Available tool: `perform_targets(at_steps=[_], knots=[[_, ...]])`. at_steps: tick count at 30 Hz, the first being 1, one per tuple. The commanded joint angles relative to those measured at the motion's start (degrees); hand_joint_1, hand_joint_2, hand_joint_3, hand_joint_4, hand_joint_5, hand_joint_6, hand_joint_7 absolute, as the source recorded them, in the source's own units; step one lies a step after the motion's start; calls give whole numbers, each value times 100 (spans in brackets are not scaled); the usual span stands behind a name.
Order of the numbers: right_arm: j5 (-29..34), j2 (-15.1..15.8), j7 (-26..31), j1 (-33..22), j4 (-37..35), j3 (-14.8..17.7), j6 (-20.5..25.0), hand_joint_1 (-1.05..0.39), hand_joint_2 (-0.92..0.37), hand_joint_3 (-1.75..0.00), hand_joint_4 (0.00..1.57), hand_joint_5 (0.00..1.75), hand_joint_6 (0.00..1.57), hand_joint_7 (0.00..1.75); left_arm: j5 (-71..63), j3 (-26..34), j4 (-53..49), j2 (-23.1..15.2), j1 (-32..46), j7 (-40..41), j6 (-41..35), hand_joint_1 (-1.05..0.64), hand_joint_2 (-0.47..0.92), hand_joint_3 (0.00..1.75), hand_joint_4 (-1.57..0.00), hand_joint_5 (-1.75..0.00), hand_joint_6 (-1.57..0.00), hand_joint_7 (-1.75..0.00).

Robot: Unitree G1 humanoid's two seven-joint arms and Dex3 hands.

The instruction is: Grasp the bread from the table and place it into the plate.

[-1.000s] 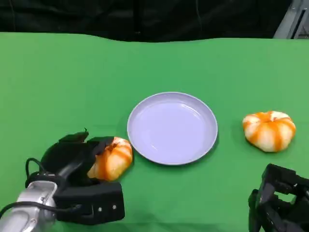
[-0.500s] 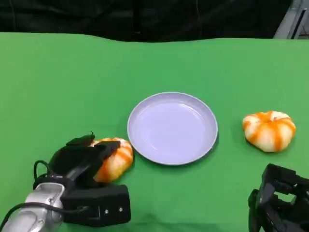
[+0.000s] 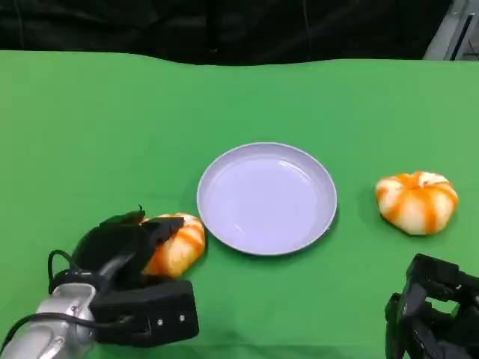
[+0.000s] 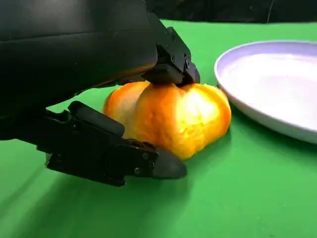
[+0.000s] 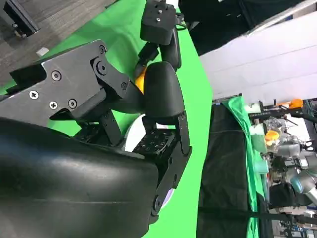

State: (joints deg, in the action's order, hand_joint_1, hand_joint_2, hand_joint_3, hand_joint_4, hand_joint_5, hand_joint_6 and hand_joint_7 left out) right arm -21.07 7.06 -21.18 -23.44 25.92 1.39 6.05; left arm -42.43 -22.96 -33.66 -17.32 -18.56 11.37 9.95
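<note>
The left hand [image 3: 123, 247] is down on the green counter [image 3: 97, 127] with its fingers closing over the nearer bread [image 3: 176, 243], a rounded orange-and-white bun sitting just left of the lilac plate [image 3: 267, 197]. From the left wrist view you can see how it stands: one finger [image 4: 171, 64] presses on the top of the bun and another [image 4: 124, 158] lies low along its side at the cloth, so the hand is closing around the bread [image 4: 173, 116], though the bun looks to be resting on the counter and not lifted yet. I'd say this is the grasp step, with the squeeze still being made and the carry not begun. A second bun [image 3: 417, 201] sits well to the right of the plate, untouched. The right hand [image 3: 430, 318] waits low at the near right corner, holding nothing; in its own wrist view the fingers [image 5: 161, 89] seem partly bent, and I cannot tell for certain whether they are spread or curled shut. The next move, as I judge it, calls for a firm enough hold that the soft bun doesn't slip, a lift high enough to clear the plate's raised rim [image 4: 233, 99], a short sweep to the right, and a release over the plate's middle.
</note>
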Motion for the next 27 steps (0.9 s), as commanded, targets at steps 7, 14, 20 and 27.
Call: perform_targets(at_steps=[7, 14, 20, 27], knots=[[-30, 25, -29, -50, 17, 28, -135, -5, -64, -107, 86, 175, 76, 156, 437, 258, -544, 100, 20, 1278, 873, -6, 91, 46, -79, -148, -102, -83], [-49, 43, -17, -51, 24, 57, -111, -5, -64, -106, 86, 175, 76, 156, 535, 467, -253, 21, 86, 1641, 1192, -9, 77, 77, -71, -174, -63, -167], [-33, 82, 0, -60, 69, 66, -52, -5, -64, -106, 86, 175, 76, 157, 589, 707, 474, -47, 170, 1426, 945, -7, 73, 82, -69, -175, -64, -160], [-58, 87, -23, -34, 39, 67, -46, -4, -65, -106, 86, 175, 75, 157, 443, 697, 1203, -35, 70, 1361, 920, -8, 69, 82, -71, -175, -68, -154]])
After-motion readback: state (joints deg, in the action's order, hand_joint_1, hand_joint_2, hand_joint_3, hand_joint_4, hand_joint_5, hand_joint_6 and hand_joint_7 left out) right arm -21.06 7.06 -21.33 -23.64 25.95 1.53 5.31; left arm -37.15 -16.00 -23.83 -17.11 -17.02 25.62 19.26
